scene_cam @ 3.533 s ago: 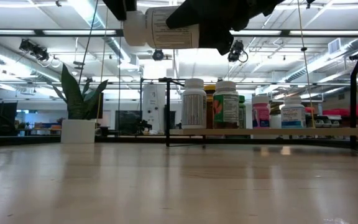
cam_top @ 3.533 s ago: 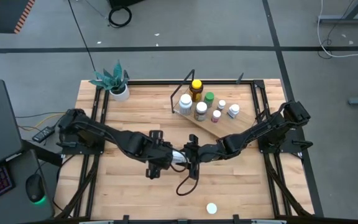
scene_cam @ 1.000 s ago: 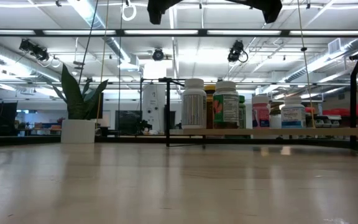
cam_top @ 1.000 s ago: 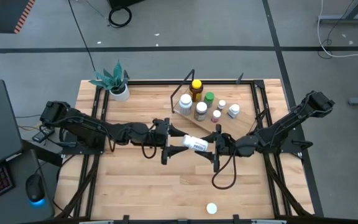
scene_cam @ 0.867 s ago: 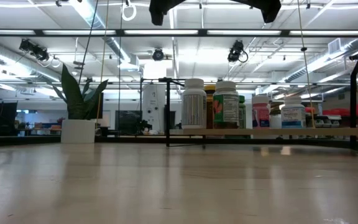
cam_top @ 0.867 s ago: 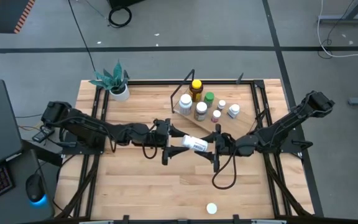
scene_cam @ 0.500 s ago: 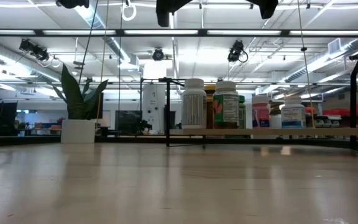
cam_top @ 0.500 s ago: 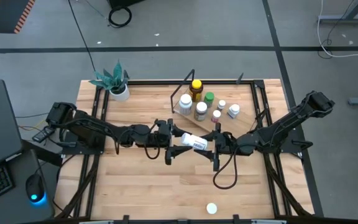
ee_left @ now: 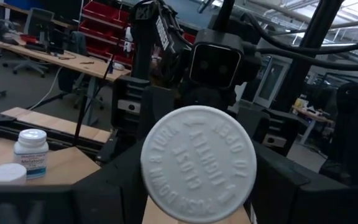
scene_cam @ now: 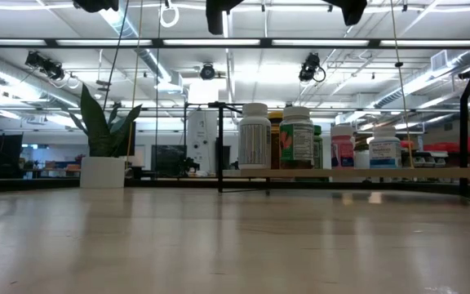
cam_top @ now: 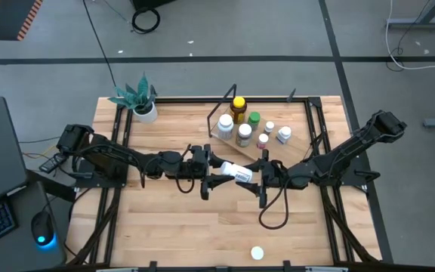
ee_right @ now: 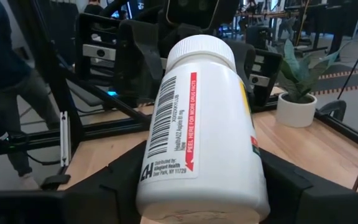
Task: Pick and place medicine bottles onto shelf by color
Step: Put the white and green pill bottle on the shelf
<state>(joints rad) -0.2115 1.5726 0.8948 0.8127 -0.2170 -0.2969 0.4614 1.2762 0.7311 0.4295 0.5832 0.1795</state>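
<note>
A white bottle (cam_top: 232, 173) with a white cap is in the air over the table's middle, lying roughly level with its cap toward the table's left. My right gripper (cam_top: 256, 175) is shut on it. My left gripper (cam_top: 212, 172) is at the cap end, its fingers on either side of the cap (ee_left: 197, 165). The shelf (cam_top: 252, 145), a light-wood board in a black wire frame, stands at the far middle. Several bottles stand upright on it, among them an amber one with a yellow cap (cam_top: 238, 106) and a green-capped one (cam_top: 254, 119). My right gripper pinches the lower part of the bottle's body (ee_right: 157, 183) between its two fingers. The fingers come level from the table's right and lie along the bottle. The bottle is lifted clear, its cap (ee_right: 201, 50) pointing away toward my left gripper. My left gripper's fingers (ee_left: 120, 171) flank the cap; I cannot tell whether they touch it.
A potted plant (cam_top: 139, 99) stands at the far left corner. A small white round thing (cam_top: 257, 253) lies near the table's near edge. Black frame rails (cam_top: 119, 128) run along both sides. Bare wood lies in front of the arms.
My left gripper has moved a little toward the table's right, closer to the cap end of the bottle. My right gripper has carried the bottle higher.
</note>
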